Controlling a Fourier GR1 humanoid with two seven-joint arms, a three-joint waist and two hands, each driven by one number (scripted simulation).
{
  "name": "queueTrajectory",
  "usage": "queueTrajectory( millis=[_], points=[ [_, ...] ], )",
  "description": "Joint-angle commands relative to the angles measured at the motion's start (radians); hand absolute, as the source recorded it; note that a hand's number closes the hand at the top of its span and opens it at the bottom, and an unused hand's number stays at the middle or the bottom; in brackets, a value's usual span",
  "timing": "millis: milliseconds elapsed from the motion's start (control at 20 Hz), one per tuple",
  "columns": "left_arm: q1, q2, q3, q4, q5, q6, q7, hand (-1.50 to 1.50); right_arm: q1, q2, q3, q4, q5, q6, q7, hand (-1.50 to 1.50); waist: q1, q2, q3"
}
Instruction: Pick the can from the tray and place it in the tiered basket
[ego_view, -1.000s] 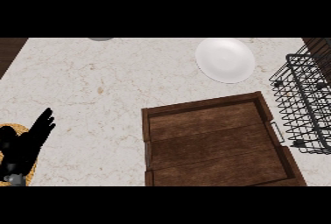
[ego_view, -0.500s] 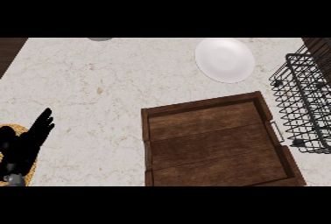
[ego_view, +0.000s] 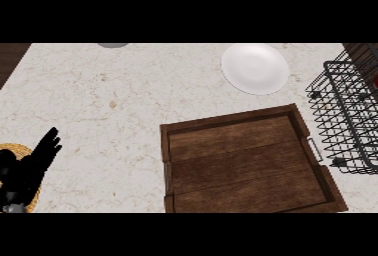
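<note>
A dark wooden tray (ego_view: 244, 162) lies on the counter at the lower right, and nothing shows inside it. The black wire tiered basket (ego_view: 347, 120) stands at the right edge, just right of the tray. A small red patch (ego_view: 375, 80) shows inside the basket at the frame's edge; I cannot tell what it is. No can is plainly visible. My left hand (ego_view: 29, 167) rests at the lower left with straight fingers pointing up, holding nothing. My right hand is out of view.
A white plate (ego_view: 255, 68) lies at the back, above the tray. A grey round object (ego_view: 113, 44) peeks in at the top edge. A woven yellowish mat (ego_view: 16, 150) sits under my left hand. Dark wood (ego_view: 11, 55) borders the counter's upper left.
</note>
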Motion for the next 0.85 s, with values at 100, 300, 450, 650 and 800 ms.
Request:
queueTrajectory(
  millis=[100,300,450,650,800],
  points=[
    [-0.010,-0.009,-0.001,-0.008,0.003,0.008,0.019,0.00,-0.037,-0.101,-0.191,0.059,-0.123,0.062,0.113,-1.50,-0.011,-0.001,0.000],
    [-0.025,-0.012,0.006,0.026,-0.019,0.036,-0.010,0.00,-0.053,-0.174,-0.312,0.093,-0.234,0.176,0.168,-1.50,-0.021,-0.002,-0.001],
    [0.022,-0.008,0.012,-0.034,0.006,0.018,0.030,0.00,0.031,-0.212,-0.472,0.124,-0.358,0.202,0.104,-1.50,-0.034,-0.009,0.003],
    [0.031,0.020,0.039,-0.022,0.022,-0.004,0.006,0.00,0.150,-0.303,-0.628,0.193,-0.467,0.285,-0.004,-1.50,-0.038,-0.004,0.003],
    [0.041,-0.007,0.023,-0.006,0.006,0.009,-0.011,0.00,0.257,-0.362,-0.691,0.202,-0.533,0.423,-0.044,-1.50,-0.036,-0.005,0.001]
  ],
)
